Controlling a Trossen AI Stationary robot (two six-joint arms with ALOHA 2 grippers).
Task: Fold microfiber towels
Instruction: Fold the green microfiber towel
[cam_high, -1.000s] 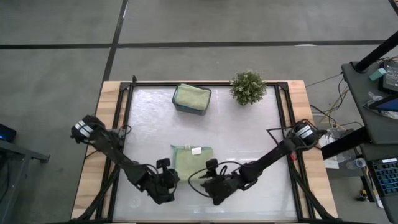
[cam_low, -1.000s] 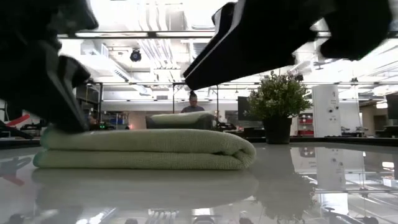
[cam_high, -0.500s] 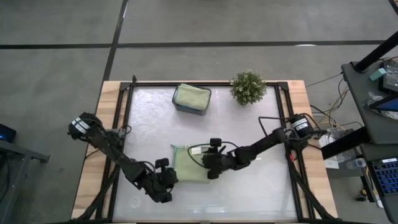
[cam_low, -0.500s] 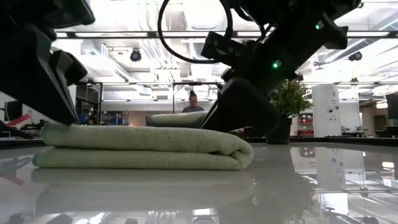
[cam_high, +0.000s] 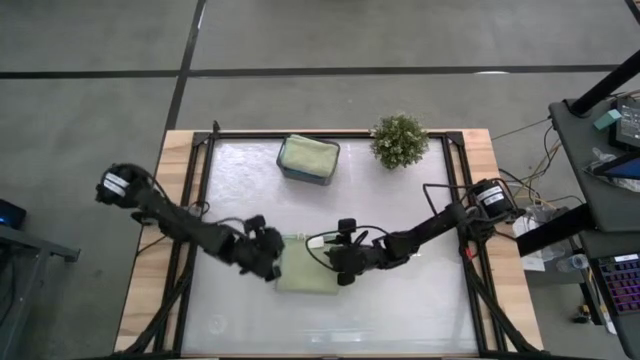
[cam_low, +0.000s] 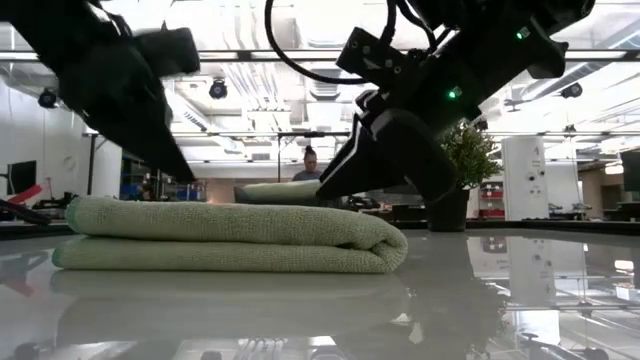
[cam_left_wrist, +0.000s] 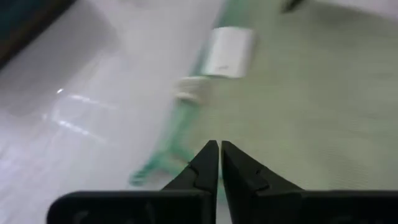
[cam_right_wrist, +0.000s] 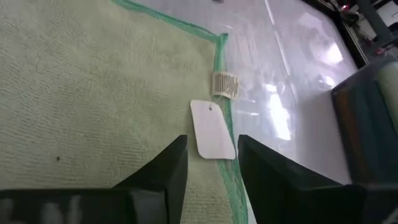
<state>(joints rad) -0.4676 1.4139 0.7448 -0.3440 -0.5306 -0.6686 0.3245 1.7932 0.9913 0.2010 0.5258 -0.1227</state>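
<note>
**A:** Why are both arms bunched over that folded light sage-green microfiber towel (cam_high: 305, 270) near the middle of the table's near half?

**B:** It looks like they are squaring it up. The towel lies doubled over on the glossy white tabletop (cam_high: 400, 215), its rounded fold facing right in the low view. The left gripper (cam_high: 268, 262) sits at the towel's left edge with its two dark fingers pressed together and nothing between them; closed like that, it probably serves as a pusher or a hold-down rather than a grasper.

**A:** And the right one?

**B:** The right gripper (cam_high: 340, 268) hangs over the towel's right edge, fingers (cam_right_wrist: 166, 171) parted by a narrow gap and gripping nothing. Between them its wrist camera shows the small white care tag (cam_right_wrist: 212, 129) lying by the green-stitched hem. So it may be set to pinch that edge or simply smooth the layer.

**A:** Anything else on the table?

**B:** A second sage-green towel (cam_high: 308, 154), already folded, rests in the small dark grey rectangular tray (cam_high: 304, 178) at the far side, with a little bushy green potted plant (cam_high: 399, 140) to its right. Both stand well apart from the work.

**A:** Obstructions?

**B:** Mainly each other; the two grippers sit near enough across one towel that a wide sweep by either could meet the other.
</note>
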